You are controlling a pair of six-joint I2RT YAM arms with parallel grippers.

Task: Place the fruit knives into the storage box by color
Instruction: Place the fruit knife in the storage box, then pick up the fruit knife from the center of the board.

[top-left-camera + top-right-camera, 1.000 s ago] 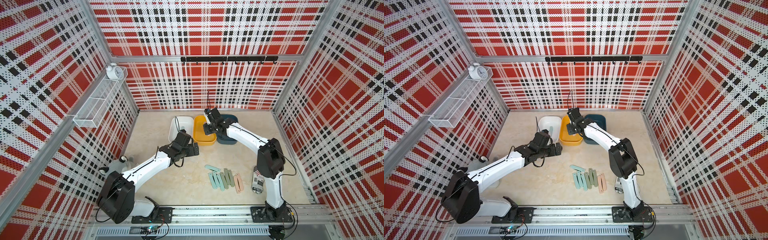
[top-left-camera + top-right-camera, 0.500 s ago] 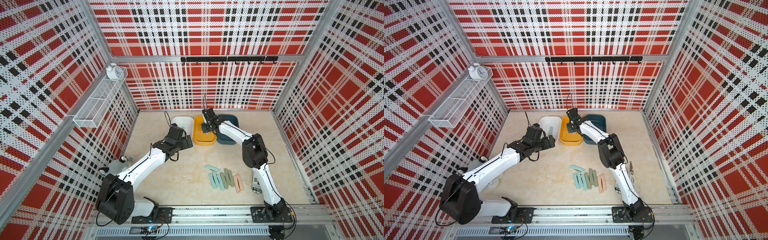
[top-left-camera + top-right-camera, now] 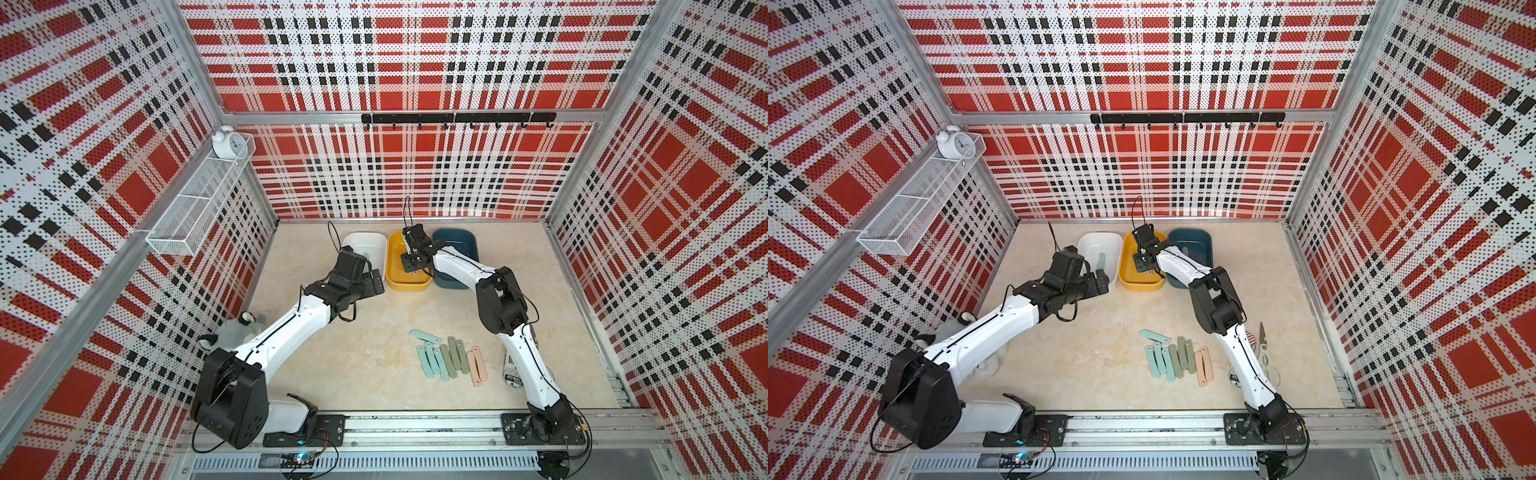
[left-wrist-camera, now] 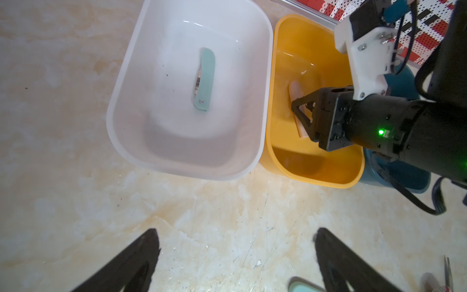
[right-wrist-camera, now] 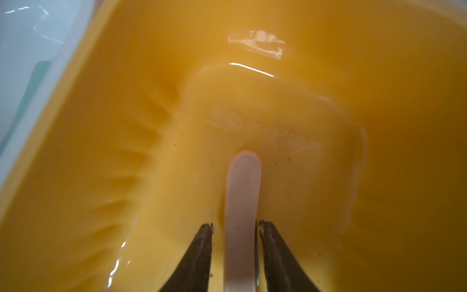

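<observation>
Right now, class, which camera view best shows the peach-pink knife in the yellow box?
The right wrist view: the peach-pink knife fills the centre at the right end effector, inside the yellow box. The left wrist view shows part, behind that end effector. In both top views it cannot be made out.

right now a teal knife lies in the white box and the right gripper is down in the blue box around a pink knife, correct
No: the right gripper is down in the yellow box, not the blue box, around the pink knife; the right wrist view shows it. Rest holds.
</observation>
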